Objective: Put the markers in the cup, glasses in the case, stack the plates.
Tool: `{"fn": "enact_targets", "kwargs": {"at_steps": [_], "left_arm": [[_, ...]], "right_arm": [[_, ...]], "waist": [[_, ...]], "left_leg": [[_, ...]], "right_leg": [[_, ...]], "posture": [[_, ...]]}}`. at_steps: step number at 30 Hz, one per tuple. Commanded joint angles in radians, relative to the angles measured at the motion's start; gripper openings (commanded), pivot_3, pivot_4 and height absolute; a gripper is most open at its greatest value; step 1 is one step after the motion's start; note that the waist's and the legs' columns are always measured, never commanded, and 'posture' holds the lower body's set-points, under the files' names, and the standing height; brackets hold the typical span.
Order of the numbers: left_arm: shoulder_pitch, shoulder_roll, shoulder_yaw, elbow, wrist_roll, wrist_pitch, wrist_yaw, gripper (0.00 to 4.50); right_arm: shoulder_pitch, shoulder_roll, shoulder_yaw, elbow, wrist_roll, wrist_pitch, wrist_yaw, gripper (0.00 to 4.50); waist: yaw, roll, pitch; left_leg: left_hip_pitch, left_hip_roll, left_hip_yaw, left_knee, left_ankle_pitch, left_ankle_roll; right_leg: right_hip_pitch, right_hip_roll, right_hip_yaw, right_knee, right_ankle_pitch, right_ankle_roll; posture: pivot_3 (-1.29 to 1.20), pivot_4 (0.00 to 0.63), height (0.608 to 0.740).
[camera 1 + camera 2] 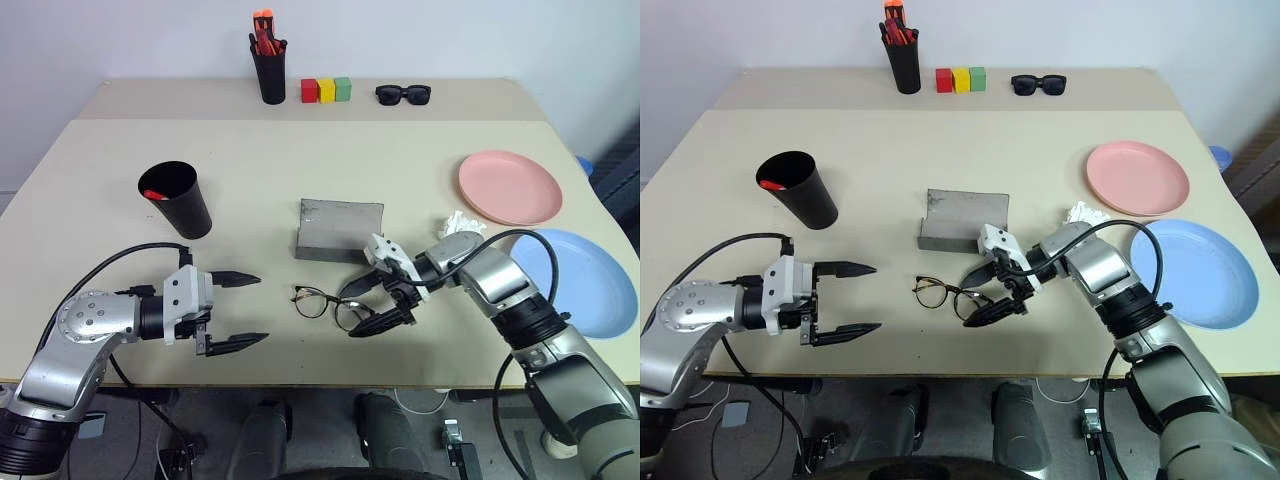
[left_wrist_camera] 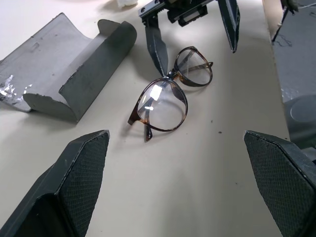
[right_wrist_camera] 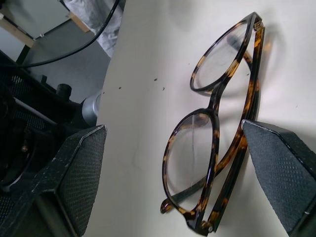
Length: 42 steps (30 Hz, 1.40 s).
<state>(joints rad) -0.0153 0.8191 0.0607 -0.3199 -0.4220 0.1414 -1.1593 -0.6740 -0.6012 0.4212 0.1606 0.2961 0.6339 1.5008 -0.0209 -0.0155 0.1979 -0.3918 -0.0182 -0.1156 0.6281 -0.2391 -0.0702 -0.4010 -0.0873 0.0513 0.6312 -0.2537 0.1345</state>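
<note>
Now the right gripper [image 1: 378, 303] straddles the glasses [image 1: 325, 303], jaws apart — squeeze next, case [image 1: 338, 230] at twelve o'clock.

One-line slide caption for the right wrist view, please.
Open right gripper straddles folded tortoiseshell glasses lying on the beige table.

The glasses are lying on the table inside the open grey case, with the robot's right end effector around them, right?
Not quite. The glasses lie on the bare table, in front of the open grey case, not inside it. The left eye view shows this. The right end effector is indeed open around them.
</note>
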Motion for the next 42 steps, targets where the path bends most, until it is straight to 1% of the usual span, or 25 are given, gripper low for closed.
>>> {"fn": "enact_targets", "kwargs": {"at_steps": [1,7,14,20,21,22,28,29,38,42], "left_arm": [[-0.018,0.0,0.0,-0.006,0.004,-0.015,-0.002,4.49],[-0.015,0.0,-0.004,-0.009,0.005,-0.016,0.0,4.49],[-0.012,-0.002,-0.008,-0.016,0.008,-0.012,0.004,4.49],[-0.019,-0.002,-0.012,-0.013,0.011,-0.011,0.004,4.49],[-0.02,-0.003,-0.013,-0.012,0.011,-0.011,0.004,4.49],[-0.021,-0.003,-0.013,-0.011,0.012,-0.012,0.004,4.49],[-0.029,-0.009,-0.015,-0.005,0.02,-0.015,0.006,4.49],[-0.031,-0.01,-0.016,-0.004,0.021,-0.016,0.007,4.49],[-0.042,-0.02,-0.026,0.012,0.031,-0.026,0.011,4.49],[-0.051,-0.031,-0.029,0.017,0.035,-0.029,0.025,4.49]], "right_arm": [[-0.007,-0.01,-0.002,-0.041,0.005,0.006,0.014,4.47],[0.017,0.009,0.001,-0.091,0.025,0.04,-0.005,4.47],[0.042,0.093,-0.018,-0.117,0.041,0.058,-0.086,4.47],[0.054,0.114,-0.018,-0.118,0.051,0.06,-0.119,4.47],[0.056,0.115,-0.018,-0.116,0.05,0.057,-0.125,3.94],[0.057,0.115,-0.018,-0.116,0.051,0.057,-0.128,3.65],[0.073,0.107,-0.018,-0.119,0.043,0.037,-0.144,0.51],[0.075,0.106,-0.018,-0.119,0.042,0.032,-0.146,0.04],[0.077,0.086,-0.028,-0.124,0.043,0.015,-0.153,0.04],[0.064,0.074,-0.093,-0.115,0.069,-0.016,-0.155,0.04]], "waist": [[0.0,0.0,0.0],[0.0,0.0,0.0],[-0.001,0.0,0.0],[0.001,0.0,0.0],[0.001,0.0,0.0],[0.0,0.0,0.0],[0.0,0.0,0.0],[0.0,0.0,0.0],[0.0,0.0,0.0],[0.001,0.0,0.0]], "left_leg": [[0.0,0.0,0.0,0.0,0.0,0.0],[0.0,0.0,0.0,0.0,0.0,0.0],[0.0,0.0,0.0,0.0,0.0,0.0],[0.0,0.0,0.0,0.0,0.0,0.0],[0.0,0.0,0.0,0.0,0.0,0.0],[0.0,0.0,0.0,0.0,0.0,0.0],[0.0,0.0,0.0,0.0,0.0,0.0],[0.0,0.0,0.0,0.0,0.0,0.0],[0.0,0.0,0.0,0.0,0.0,0.0],[0.0,0.0,0.0,0.0,0.0,0.0]], "right_leg": [[0.0,0.0,0.0,0.0,0.0,0.0],[0.0,0.0,0.0,0.0,0.0,0.0],[0.0,0.0,0.0,0.0,0.0,0.0],[0.0,0.0,0.0,0.0,0.0,0.0],[0.0,0.0,0.0,0.0,0.0,0.0],[0.0,0.0,0.0,0.0,0.0,0.0],[-0.001,0.0,0.0,0.0,0.0,0.0],[-0.001,0.0,0.0,0.0,0.0,0.0],[0.0,0.0,0.0,0.0,0.0,-0.001],[0.0,0.0,0.0,0.0,0.0,-0.001]], "posture": [[0.0,0.15,0.74],[0.0,0.15,0.74],[0.0,0.15,0.74],[0.0,0.15,0.74],[0.0,0.15,0.74],[0.0,0.15,0.74],[0.0,0.15,0.74],[0.0,0.15,0.74],[0.0,0.15,0.74],[0.0,0.15,0.74]]}}
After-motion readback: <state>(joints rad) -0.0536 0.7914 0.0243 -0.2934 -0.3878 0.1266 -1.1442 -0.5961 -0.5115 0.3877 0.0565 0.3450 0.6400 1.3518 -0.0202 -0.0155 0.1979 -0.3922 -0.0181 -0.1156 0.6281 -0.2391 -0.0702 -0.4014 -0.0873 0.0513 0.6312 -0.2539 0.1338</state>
